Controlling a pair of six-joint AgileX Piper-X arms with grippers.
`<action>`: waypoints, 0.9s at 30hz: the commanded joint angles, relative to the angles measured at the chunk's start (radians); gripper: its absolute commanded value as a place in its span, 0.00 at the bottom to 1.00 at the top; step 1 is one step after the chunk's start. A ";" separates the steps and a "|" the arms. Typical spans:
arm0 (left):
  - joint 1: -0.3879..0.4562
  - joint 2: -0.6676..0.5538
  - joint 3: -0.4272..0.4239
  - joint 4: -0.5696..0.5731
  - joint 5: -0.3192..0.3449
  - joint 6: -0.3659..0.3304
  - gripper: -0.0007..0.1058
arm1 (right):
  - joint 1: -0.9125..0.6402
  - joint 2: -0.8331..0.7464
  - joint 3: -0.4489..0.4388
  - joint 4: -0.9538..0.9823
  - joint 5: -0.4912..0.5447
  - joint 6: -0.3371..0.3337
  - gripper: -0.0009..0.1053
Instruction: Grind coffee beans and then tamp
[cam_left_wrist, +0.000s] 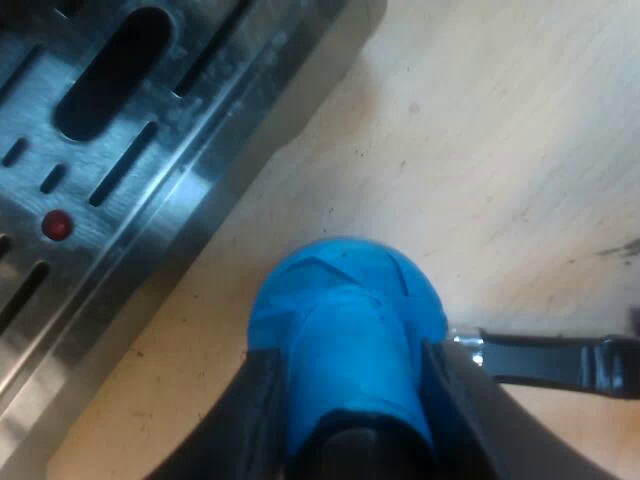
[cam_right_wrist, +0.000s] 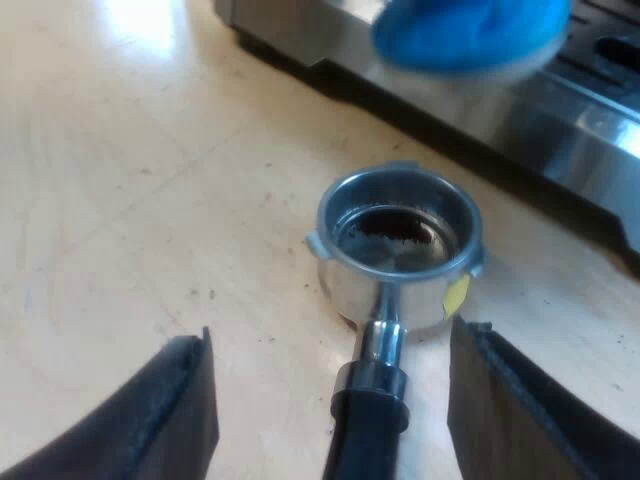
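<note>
My left gripper (cam_left_wrist: 355, 405) is shut on the blue tamper (cam_left_wrist: 345, 330), one black finger on each side. The tamper hangs over the metal holder and hides its basket there; only the dark handle (cam_left_wrist: 555, 362) sticks out beside it. In the right wrist view the holder (cam_right_wrist: 398, 250) lies on the wooden table with dark grounds in its basket. Its handle (cam_right_wrist: 365, 420) runs back between the fingers of my right gripper (cam_right_wrist: 335, 335), which is open and clear of it. The tamper (cam_right_wrist: 470, 32) hovers above and beyond the basket, before the machine.
The espresso machine's steel drip tray (cam_left_wrist: 120, 200) with slots and a small red dot (cam_left_wrist: 57, 225) lies close beside the tamper. Its front edge (cam_right_wrist: 560, 130) runs just past the holder. Bare wooden table (cam_right_wrist: 150, 180) spreads around the holder.
</note>
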 joint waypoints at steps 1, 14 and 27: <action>0.039 -0.057 -0.006 0.077 -0.020 0.027 0.01 | -0.006 -0.004 -0.004 -0.007 -0.007 -0.003 0.52; 0.213 -0.251 0.129 0.180 -0.024 0.038 0.01 | -0.006 -0.002 -0.120 -0.007 -0.008 -0.101 0.52; 0.420 -0.293 0.250 0.173 -0.024 0.042 0.01 | -0.006 0.036 -0.124 -0.009 -0.179 -0.101 0.86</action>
